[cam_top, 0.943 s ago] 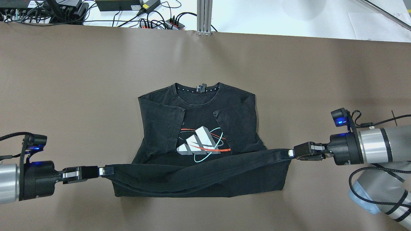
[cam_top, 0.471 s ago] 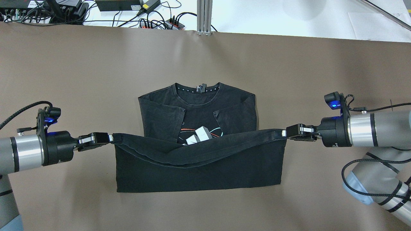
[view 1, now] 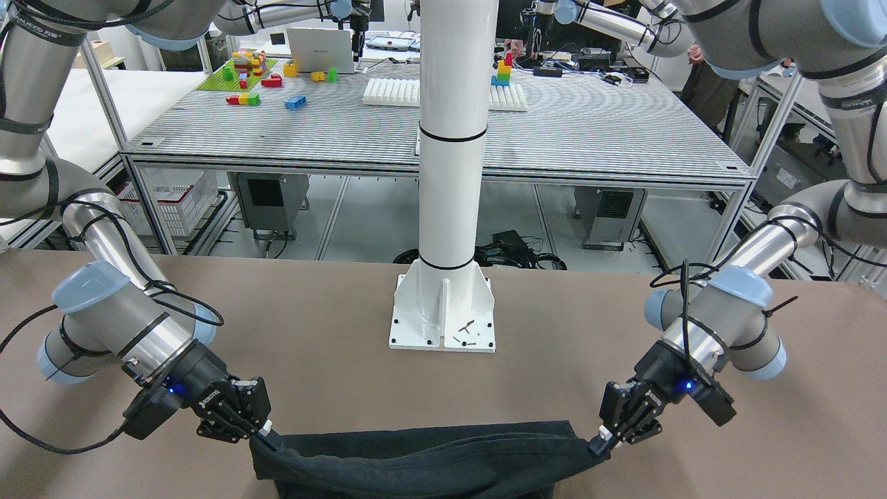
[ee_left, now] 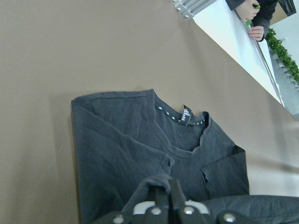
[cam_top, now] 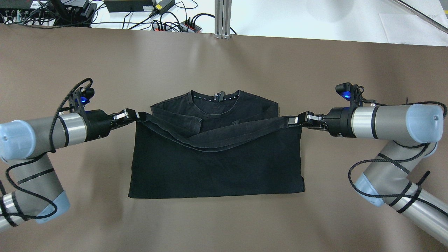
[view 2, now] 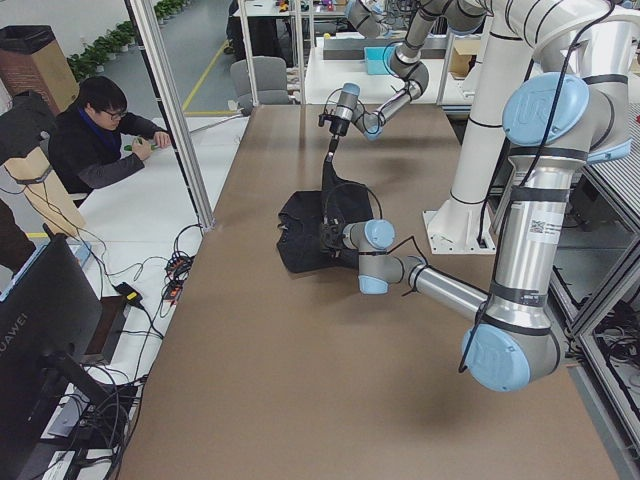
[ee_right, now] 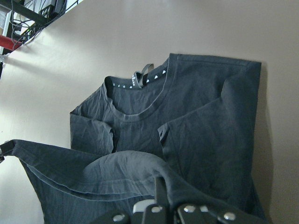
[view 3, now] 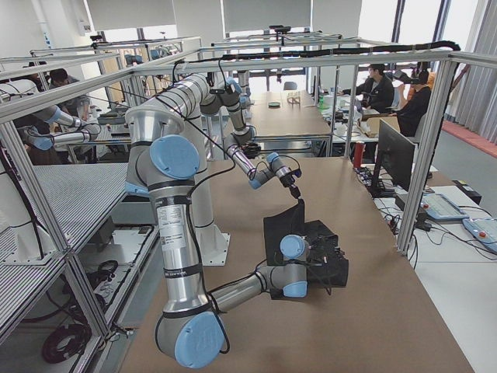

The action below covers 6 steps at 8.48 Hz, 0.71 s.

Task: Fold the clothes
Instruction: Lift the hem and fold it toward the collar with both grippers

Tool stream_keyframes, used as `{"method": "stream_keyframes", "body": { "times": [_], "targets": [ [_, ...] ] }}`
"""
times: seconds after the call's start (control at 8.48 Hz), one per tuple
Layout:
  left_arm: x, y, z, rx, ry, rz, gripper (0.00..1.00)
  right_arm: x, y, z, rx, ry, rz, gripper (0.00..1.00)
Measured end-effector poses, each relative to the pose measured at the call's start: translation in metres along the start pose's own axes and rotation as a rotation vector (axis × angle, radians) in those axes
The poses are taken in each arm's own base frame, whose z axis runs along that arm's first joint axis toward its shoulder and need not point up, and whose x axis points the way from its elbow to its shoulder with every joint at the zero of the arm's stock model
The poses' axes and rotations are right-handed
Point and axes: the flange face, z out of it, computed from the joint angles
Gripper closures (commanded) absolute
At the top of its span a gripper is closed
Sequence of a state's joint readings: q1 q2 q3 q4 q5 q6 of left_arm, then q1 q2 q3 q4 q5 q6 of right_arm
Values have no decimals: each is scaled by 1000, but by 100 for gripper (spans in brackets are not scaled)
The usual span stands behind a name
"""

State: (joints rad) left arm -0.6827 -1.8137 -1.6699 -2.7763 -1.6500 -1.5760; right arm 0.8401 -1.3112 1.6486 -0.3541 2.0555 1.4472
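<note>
The black T-shirt [cam_top: 217,168] lies flat in the middle of the brown table covering [cam_top: 224,63], neck toward the far edge. It is soft and matte, with a round ribbed collar [cam_top: 214,105] that carries a small tag and a row of pale triangle marks inside the neckband. Both short sleeves [cam_top: 175,115] are folded in over the chest, and the lower half is doubled up over the front as a plain black panel, its bottom hem [cam_top: 252,128] raised, stretched taut from its two corners and sagging in the middle just short of the collar.
</note>
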Motion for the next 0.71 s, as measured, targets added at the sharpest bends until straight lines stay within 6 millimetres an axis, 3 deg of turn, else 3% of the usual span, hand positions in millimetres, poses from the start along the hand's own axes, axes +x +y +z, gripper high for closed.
{"method": "stream_keyframes", "body": {
  "times": [0.24,0.47,0.71],
  "targets": [
    [-3,-14,34,36,-28,-1,100,8,-19,29,56,34,11,100],
    [-13,-26,40,58,-52,-3,100,24,-32,44,104,76,26,100],
    [-35,-36,46,74,-96,0,100,44,-41,49,136,117,42,100]
  ]
}}
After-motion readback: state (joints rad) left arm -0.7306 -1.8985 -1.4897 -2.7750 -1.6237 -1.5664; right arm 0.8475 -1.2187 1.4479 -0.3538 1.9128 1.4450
